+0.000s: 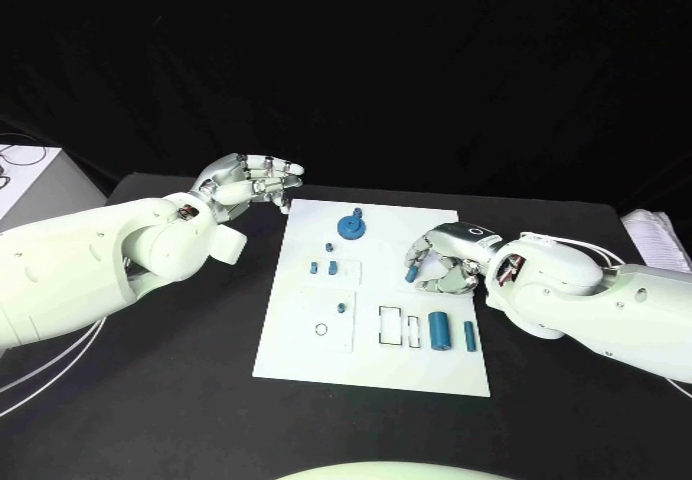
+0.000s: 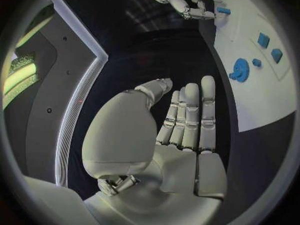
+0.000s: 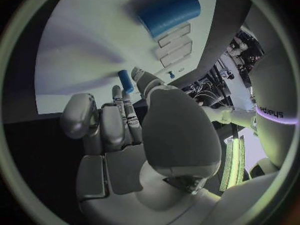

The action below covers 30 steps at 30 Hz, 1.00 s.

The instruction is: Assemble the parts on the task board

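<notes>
The right robot hand (image 1: pixel 444 262) pinches a small blue peg (image 1: pixel 413 270) above the task board (image 1: pixel 378 366), near its right edge. The peg may slip or tilt if the pinch is shallow. The left robot hand (image 1: pixel 251 183) is spread, holding nothing, beside the board's far left corner.

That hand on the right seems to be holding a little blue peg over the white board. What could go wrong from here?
The right hand pinches the small blue peg only at its fingertips, so it might slip and drop onto the task board. A falling peg, or the hand coming lower, could also knock the two loose blue cylinders lying just below it out of place. The left hand sits at the board's far corner beside the blue gear; a careless move there might nudge it.
</notes>
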Motion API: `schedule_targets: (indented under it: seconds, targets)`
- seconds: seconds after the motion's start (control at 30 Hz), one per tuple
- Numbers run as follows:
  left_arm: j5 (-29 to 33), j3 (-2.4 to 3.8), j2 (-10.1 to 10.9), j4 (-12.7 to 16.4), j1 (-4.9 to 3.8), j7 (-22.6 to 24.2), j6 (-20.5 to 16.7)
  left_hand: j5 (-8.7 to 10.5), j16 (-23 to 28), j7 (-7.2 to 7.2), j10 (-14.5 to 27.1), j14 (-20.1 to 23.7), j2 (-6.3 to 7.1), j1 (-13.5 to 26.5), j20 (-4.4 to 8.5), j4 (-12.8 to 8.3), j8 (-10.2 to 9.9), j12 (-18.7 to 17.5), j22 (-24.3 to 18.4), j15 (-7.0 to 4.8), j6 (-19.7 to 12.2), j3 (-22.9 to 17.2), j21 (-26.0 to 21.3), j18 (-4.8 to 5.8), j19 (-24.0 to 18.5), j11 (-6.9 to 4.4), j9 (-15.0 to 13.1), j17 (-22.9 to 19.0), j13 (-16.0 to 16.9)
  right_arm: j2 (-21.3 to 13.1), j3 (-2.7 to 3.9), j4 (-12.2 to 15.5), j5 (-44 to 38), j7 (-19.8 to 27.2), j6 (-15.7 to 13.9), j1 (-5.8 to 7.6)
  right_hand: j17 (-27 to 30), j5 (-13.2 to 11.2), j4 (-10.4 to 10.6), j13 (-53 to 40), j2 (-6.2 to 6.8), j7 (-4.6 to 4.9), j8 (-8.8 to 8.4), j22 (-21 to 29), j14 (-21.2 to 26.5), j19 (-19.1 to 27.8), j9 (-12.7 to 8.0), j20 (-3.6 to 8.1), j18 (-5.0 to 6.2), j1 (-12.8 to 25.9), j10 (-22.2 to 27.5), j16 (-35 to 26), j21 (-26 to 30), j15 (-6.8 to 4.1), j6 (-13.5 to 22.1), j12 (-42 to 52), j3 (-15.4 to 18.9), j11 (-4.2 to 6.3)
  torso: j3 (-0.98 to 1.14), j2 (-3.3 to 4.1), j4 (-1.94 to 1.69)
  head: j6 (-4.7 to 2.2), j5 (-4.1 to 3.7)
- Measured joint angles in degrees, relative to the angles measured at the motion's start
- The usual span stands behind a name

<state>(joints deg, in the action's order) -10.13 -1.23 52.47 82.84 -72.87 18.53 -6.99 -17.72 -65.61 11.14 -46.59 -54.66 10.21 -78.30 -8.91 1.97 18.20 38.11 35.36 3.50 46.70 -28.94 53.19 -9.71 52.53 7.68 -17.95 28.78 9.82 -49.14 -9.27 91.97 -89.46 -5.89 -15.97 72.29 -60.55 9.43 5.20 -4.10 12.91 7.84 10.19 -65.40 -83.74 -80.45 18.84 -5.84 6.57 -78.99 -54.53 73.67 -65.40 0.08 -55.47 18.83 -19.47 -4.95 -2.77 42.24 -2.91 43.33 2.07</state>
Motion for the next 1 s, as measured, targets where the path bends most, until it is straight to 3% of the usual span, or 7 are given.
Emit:
schedule_targets:
  seconds: [0.13, 0.23, 0.3, 0.6, 0.73, 0.87, 1.0]
  targets:
    - [0.0, 0.00, -0.1, 0.0, 0.00, 0.0, 0.1, 0.00, 0.0, 0.00, 0.0, 0.2, 0.00, 0.0, 0.00, 0.2, 0.3, 0.0, -0.1, 0.21, 0.0, 0.2, -0.4, 0.00, 0.0, 0.00, 0.0, 0.0, 0.0, 0.4, -0.02, -0.2, 0.0, -0.2, 0.2, -0.20, 0.0, 0.0, 1.3, 0.0, -0.60, -0.02, 0.00, -0.9, 0.0, -0.4, 0.0, 0.19, 0.01, -0.6, -1.2, 0.0, -0.9, 0.00, -1.2, 0.5, -1.4, 0.08, 0.02, 0.04, 0.07, 0.09, 0.06]
    - [0.0, 0.00, -0.1, 0.0, 0.00, 0.0, 0.1, 0.00, 0.0, 0.00, 0.0, 0.2, 0.00, 0.0, 0.00, 0.2, 0.3, 0.0, -0.1, 0.21, 0.0, 0.2, -0.4, 0.00, 0.0, 0.00, 0.0, 0.0, 0.0, 0.6, -0.02, -0.2, 0.0, -0.3, 0.1, -0.28, -0.1, 0.0, 1.8, 0.0, -0.60, -0.14, 0.03, -1.7, 0.0, -0.8, -0.1, 0.41, -0.03, -0.6, -2.4, 0.0, -1.7, -0.02, -2.1, 0.6, -3.0, 0.25, 0.00, 0.04, 0.04, 0.10, 0.03]
    - [0.0, 0.00, -0.1, 0.0, 0.00, 0.0, 0.1, 0.00, 0.0, 0.00, 0.0, 0.2, 0.00, 0.0, 0.00, 0.2, 0.3, 0.0, -0.1, 0.21, 0.0, 0.2, -0.4, -0.01, 0.0, 0.00, 0.0, 0.0, 0.0, 0.7, -0.02, -0.2, 0.1, -0.4, 0.0, -0.30, -0.4, 0.0, 2.0, 0.1, -0.60, -0.26, 0.41, -2.1, -0.2, -1.0, -0.1, 0.64, -0.84, -0.6, -3.2, 0.3, -2.2, -0.20, -2.9, 0.6, -4.0, 0.34, -0.02, 0.01, 0.01, 0.14, -0.02]
    - [0.0, 0.00, 0.2, 0.0, 0.00, -0.2, 0.2, 0.00, 0.0, 0.00, 0.0, 0.2, 0.00, 0.0, 0.00, 0.2, 0.3, 0.0, -0.1, 0.21, 0.0, 0.2, -0.4, 0.00, 0.0, 0.00, 0.0, 0.0, 0.0, 0.9, 0.00, 0.0, 0.3, -0.9, -1.4, -0.39, -2.3, -0.2, 3.1, 0.2, -0.09, -0.65, 0.89, -5.0, -0.2, -2.2, 0.2, 0.98, -0.86, 0.0, -7.0, 1.6, -4.8, -0.61, -4.5, 0.6, -7.6, 0.96, -0.03, -0.04, 0.03, 0.30, -0.04]
    - [0.0, 0.00, 0.3, 0.0, 0.00, -0.3, 0.2, 0.00, 0.0, 0.00, 0.0, 0.2, 0.00, 0.0, 0.00, 0.2, 0.3, 0.0, -0.1, 0.21, 0.0, 0.2, -0.4, 0.00, 0.0, 0.00, 0.0, 0.0, -0.1, 1.0, 0.00, 0.0, 0.3, -1.1, -2.0, -0.45, -2.8, -0.3, 3.1, 0.0, -0.09, -1.01, 1.06, -5.9, -0.2, -2.5, 0.5, 1.05, -0.94, 0.0, -8.2, 1.9, -5.7, -0.64, -5.1, 0.6, -8.5, 1.28, -0.03, -0.06, 0.04, 0.33, -0.03]
    - [0.1, 0.00, 0.3, 0.0, 0.00, -0.4, 0.3, 0.00, 0.0, 0.00, 0.0, 0.2, 0.00, 0.0, 0.00, 0.2, 0.3, 0.0, -0.1, 0.21, 0.0, 0.2, -0.4, 0.00, 0.0, 0.00, 0.0, 0.0, -0.1, 1.1, 0.00, 0.0, 0.3, -1.4, -2.7, -0.53, -3.2, -0.4, 2.8, -0.1, -0.08, -1.44, 1.82, -6.9, -0.3, -3.0, 0.9, 1.53, -1.74, 0.0, -10.2, 2.4, -6.7, -1.35, -6.5, 0.4, -10.1, 1.61, -0.03, -0.06, 0.04, 0.36, -0.04]
    - [0.1, 0.00, 0.3, 0.0, 0.00, -0.4, 0.3, 0.00, 0.0, 0.00, 0.0, 0.2, 0.00, 0.0, 0.00, 0.2, 0.3, 0.0, -0.1, 0.21, 0.0, 0.2, -0.4, 0.00, 0.0, 0.00, 0.0, 0.0, -0.1, 1.2, 0.03, 0.1, 0.2, -1.9, -3.5, -0.70, -3.9, -3.3, 1.0, -0.5, -0.51, -2.12, 3.22, -8.0, -0.3, -3.4, 1.8, 1.97, -1.75, -0.3, -11.6, 2.8, -7.6, -2.12, -8.1, -0.2, -12.9, 0.98, -0.03, -0.05, 0.04, 0.36, -0.08]
